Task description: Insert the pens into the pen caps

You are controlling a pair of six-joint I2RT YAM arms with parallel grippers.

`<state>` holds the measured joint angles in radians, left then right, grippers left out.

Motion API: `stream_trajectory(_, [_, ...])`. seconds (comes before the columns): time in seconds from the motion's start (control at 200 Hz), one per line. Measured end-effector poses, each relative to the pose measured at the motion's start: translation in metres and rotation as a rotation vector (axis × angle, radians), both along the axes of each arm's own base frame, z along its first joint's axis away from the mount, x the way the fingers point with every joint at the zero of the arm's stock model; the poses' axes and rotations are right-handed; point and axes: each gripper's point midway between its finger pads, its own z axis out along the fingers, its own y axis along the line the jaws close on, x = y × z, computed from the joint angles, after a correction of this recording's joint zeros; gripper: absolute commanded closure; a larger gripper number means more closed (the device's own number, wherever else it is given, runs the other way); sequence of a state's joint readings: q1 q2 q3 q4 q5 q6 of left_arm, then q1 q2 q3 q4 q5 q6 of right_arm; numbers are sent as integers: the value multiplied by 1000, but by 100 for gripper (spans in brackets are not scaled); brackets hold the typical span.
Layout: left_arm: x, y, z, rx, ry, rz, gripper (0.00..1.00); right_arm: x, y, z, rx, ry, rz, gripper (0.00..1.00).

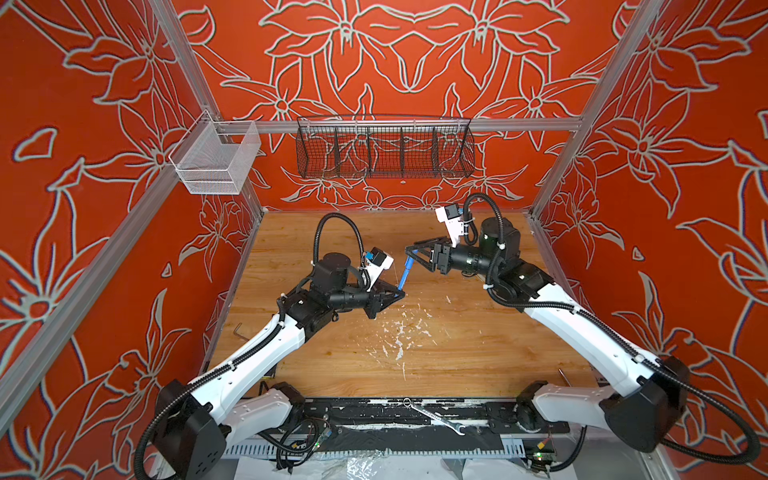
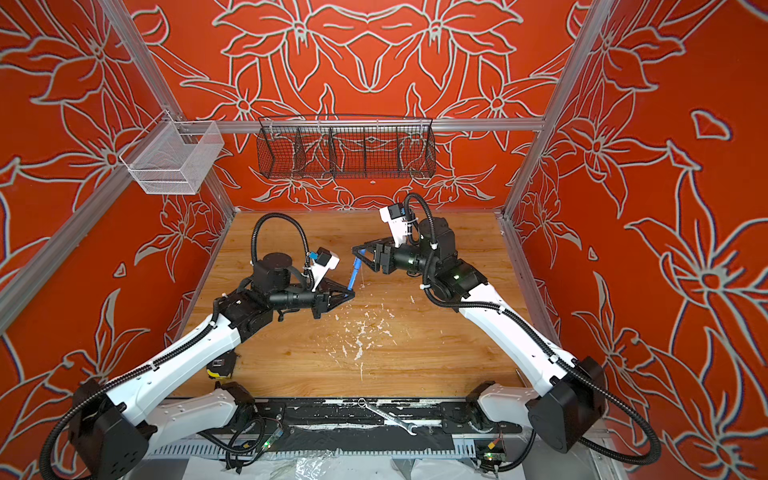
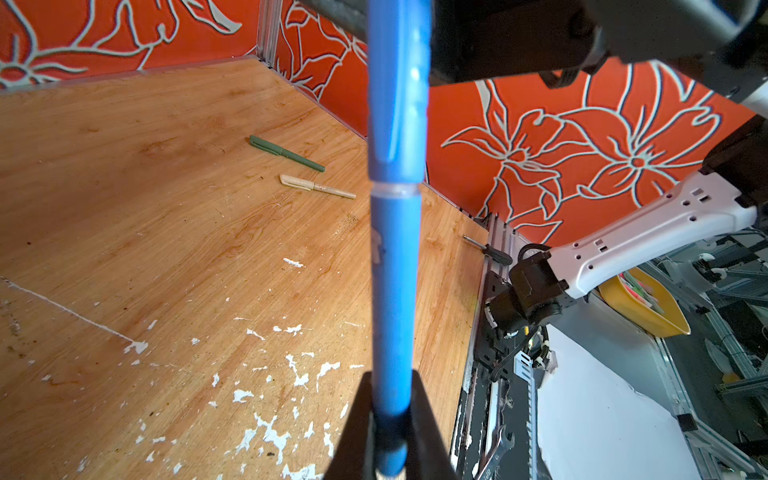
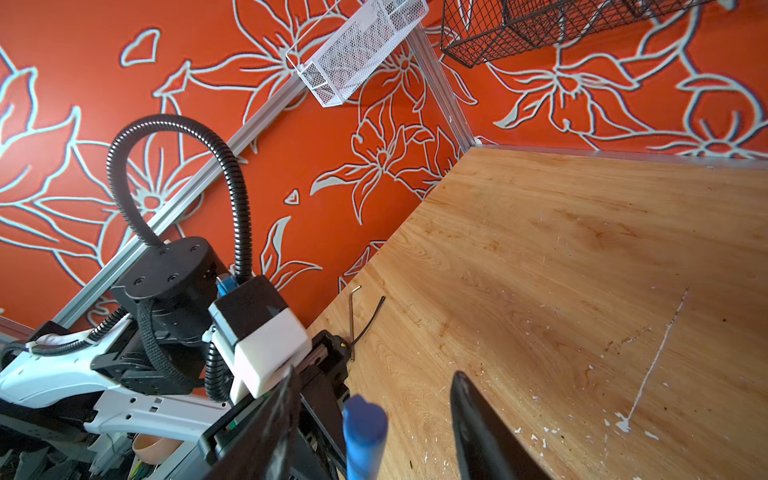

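Note:
My left gripper (image 3: 390, 399) (image 1: 398, 294) is shut on the lower end of a blue pen (image 3: 392, 270), which stands tilted above the table in both top views (image 1: 404, 276) (image 2: 353, 279). A blue pen cap (image 3: 397, 104) sits on the pen's upper end. My right gripper (image 4: 374, 378) (image 1: 411, 254) is open. Its fingers stand on either side of the cap's tip (image 4: 365, 415), with a gap on both sides. A green pen (image 3: 286, 154) and a beige pen (image 3: 318, 187) lie side by side on the wooden table near the wall, each with a thicker cap section at one end.
A bent hex key (image 4: 352, 320) lies at the table's left edge and a screwdriver (image 3: 488, 251) at its right edge. A silver wrench (image 1: 436, 417) rests on the black front rail. A black wire basket (image 1: 384, 149) hangs on the back frame and a white mesh basket (image 1: 216, 162) on the left side rail.

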<state>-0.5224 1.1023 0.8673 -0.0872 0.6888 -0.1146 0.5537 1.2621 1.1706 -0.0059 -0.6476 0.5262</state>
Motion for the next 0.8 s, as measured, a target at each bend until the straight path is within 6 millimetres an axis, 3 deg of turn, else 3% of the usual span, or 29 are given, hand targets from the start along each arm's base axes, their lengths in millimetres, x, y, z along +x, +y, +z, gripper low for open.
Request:
stream_trajectory(0.21, [-1, 0, 0, -1, 0, -4, 100, 4, 4, 1, -2, 6, 7, 58])
stream_trajectory(0.55, [1, 0, 0, 3, -2, 6, 100, 3, 7, 3, 15, 11, 30, 100])
stream_trajectory(0.801, [16, -2, 5, 7, 7, 52, 100, 11, 5, 5, 47, 0, 4, 100])
